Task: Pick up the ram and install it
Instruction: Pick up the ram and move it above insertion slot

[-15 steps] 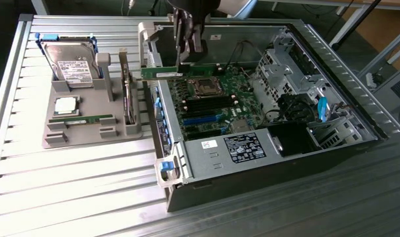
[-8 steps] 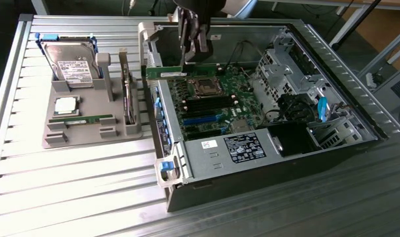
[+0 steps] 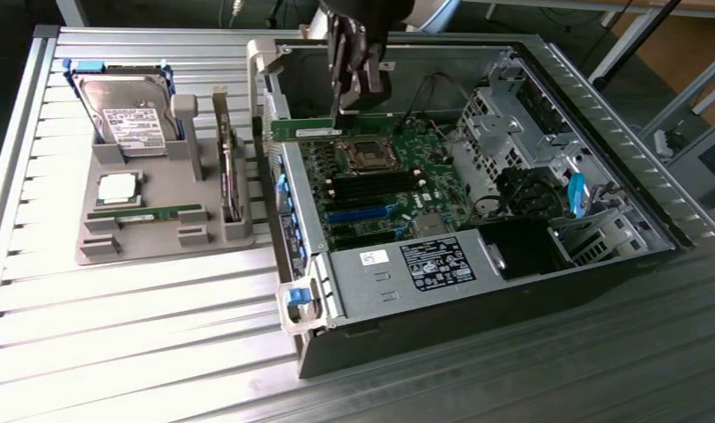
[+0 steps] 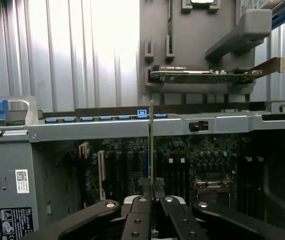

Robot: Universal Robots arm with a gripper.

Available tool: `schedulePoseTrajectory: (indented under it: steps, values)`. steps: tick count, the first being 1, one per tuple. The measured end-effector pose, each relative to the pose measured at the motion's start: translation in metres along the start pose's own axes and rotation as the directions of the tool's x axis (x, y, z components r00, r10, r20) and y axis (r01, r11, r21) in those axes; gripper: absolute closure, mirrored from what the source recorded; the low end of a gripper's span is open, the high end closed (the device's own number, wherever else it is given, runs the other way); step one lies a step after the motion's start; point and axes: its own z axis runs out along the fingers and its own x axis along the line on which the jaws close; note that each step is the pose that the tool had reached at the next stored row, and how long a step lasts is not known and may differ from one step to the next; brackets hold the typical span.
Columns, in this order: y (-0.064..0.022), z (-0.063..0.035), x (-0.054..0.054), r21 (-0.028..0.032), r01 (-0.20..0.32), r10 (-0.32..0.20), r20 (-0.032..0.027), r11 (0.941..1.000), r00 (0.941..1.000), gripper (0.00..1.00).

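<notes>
Ram: clamped in hand, held level over rear of motherboard inside PC case; not yet seated.
Hand: closed tight on ram, nothing else gripped.
Doing it well: prob. best to keep stick square to slot, bottom edge parallel w/ board, notch lined up; even pressure, no twist.
Ext. view extra: look-alike stick lying in grey tray on bench.
Wrist view extra: ram edge-on, thin upright line btw. fingers; side tilt easy to judge.

Ram lower end hidden in gripper; PSU label txt too small.
</notes>
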Motion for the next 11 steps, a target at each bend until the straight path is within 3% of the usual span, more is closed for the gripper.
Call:
schedulePoseTrajectory:
  steps: [11]
  values:
    - [-0.0153, 0.0002, -0.001, 0.0, 0.0, 0.0, -0.0002, 1.0, 1.0, 0.89]
